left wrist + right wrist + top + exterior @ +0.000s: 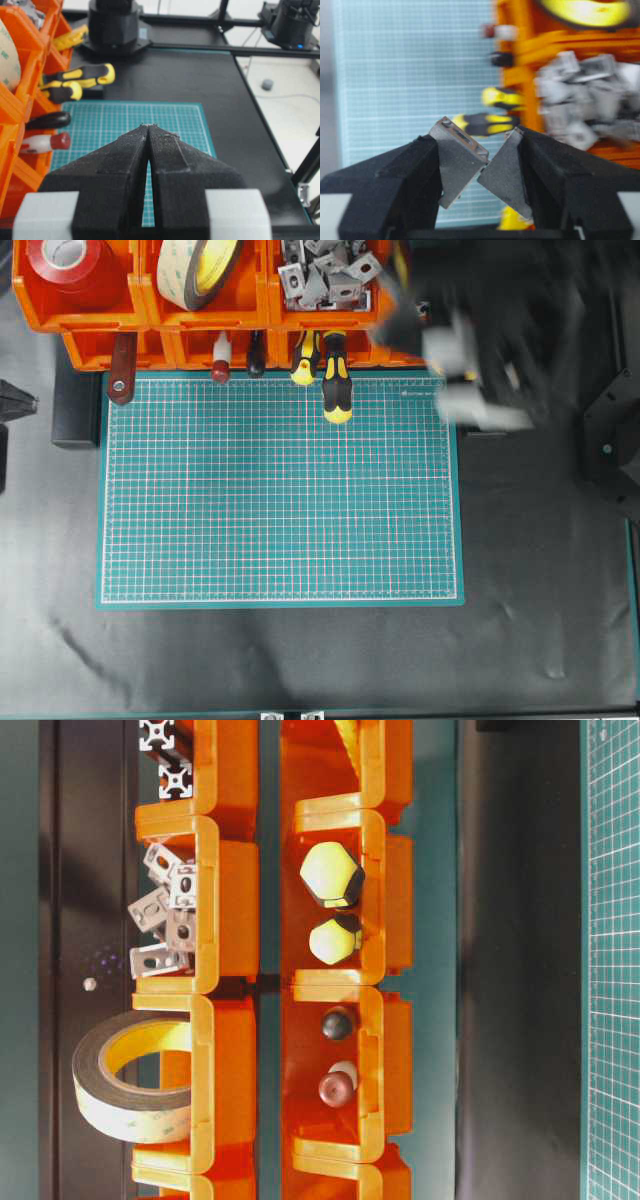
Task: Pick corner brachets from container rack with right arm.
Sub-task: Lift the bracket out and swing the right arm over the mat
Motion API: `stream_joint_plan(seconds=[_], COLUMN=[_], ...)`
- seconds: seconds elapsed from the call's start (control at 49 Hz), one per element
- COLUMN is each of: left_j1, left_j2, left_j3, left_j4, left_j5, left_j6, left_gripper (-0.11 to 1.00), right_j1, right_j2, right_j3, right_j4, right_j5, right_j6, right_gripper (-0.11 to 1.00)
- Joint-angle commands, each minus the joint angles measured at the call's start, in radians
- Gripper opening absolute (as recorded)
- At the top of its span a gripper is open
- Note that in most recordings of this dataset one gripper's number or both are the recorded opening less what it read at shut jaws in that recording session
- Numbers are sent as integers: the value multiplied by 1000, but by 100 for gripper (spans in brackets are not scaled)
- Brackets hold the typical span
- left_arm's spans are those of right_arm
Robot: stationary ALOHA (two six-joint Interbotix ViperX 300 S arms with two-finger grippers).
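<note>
From above we see a bright orange plastic container rack (150,315) of open-fronted bins lining the top edge of a green gridded cutting mat (280,500), which lies on a black table cover (540,570). The upper right bin holds a heap of small silver-grey cast-metal corner brackets (325,275). Neighbouring bins hold a red roll of tape (70,265) and a pale roll of tape with a yellow core (195,270). Two yellow-and-black tool handles (335,380) stick out of a lower bin over the mat's top edge.

The right arm's black gripper (482,167) shows as a dark blur in the overhead view, just right of the bracket bin. Its wrist camera shows its black fingers pinching one silver-grey angle bracket (485,170) between them, held above the mat with the blurred rack and bracket heap off to the right.

The left arm's black pointed gripper (149,130) has its fingers pressed together at the tips, held up off the mat's left side and pointing nearly level across toward it.
</note>
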Motion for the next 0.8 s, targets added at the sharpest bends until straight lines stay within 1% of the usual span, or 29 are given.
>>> stream_joint_plan(seconds=[0.0, 0.123, 0.245, 0.327, 0.449, 0.511, 0.572, 0.776], left_j1=[-2, -2, 3, 3, 2, 0, 0, 0], left_j2=[2, 0, 8, 17, 17, 17, 17, 11], left_j3=[-23, -23, -18, -17, -17, -17, -17, -18], left_j4=[3, 3, 2, 3, 3, 3, 3, 3], left_j5=[3, 17, 20, 20, 20, 18, 18, 15], left_j6=[2, 0, 0, 0, 0, -2, -2, -2], left_gripper=[0, 0, 0, 0, 0, 0, 0, 0], right_j1=[75, 149, 190, 199, 195, 186, 179, 163], right_j2=[-40, -41, -20, 8, 58, 91, 115, 192], right_j3=[38, 132, 236, 311, 388, 405, 413, 413], right_j4=[-12, -12, -12, -12, -15, -26, -37, -104], right_j5=[2, -25, -84, -164, -319, -403, -451, -520], right_j6=[28, 95, 153, 173, 173, 173, 173, 173], right_gripper=[41, 41, 41, 41, 41, 41, 41, 41])
